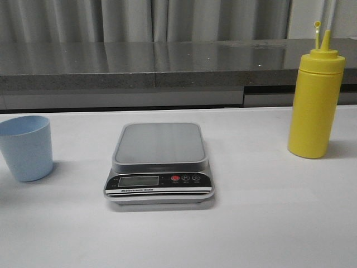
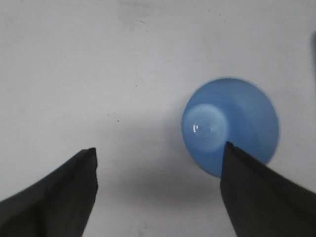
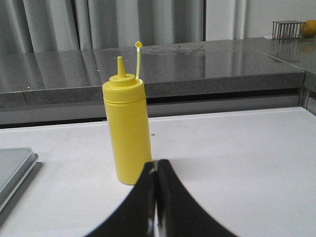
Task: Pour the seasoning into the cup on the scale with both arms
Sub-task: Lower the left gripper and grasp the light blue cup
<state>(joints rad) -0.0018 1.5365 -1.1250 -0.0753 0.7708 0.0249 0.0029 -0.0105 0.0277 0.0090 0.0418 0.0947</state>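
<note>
The yellow seasoning bottle (image 1: pixel 314 106) stands upright at the right of the white table, cap open on its tether. The pale blue cup (image 1: pixel 26 147) stands upright at the left edge. The scale (image 1: pixel 159 159) sits between them, platform bare. No gripper shows in the front view. In the left wrist view my left gripper (image 2: pixel 160 153) is open above the table, looking down into the cup (image 2: pixel 230 123), which lies beside one finger. In the right wrist view my right gripper (image 3: pixel 157 165) is shut and empty, a short way in front of the bottle (image 3: pixel 127 128).
A grey stone counter (image 1: pixel 167 64) runs behind the table under grey curtains. The scale's corner (image 3: pixel 12 170) shows in the right wrist view. A wire rack and a yellow fruit (image 3: pixel 309 28) sit on the far counter.
</note>
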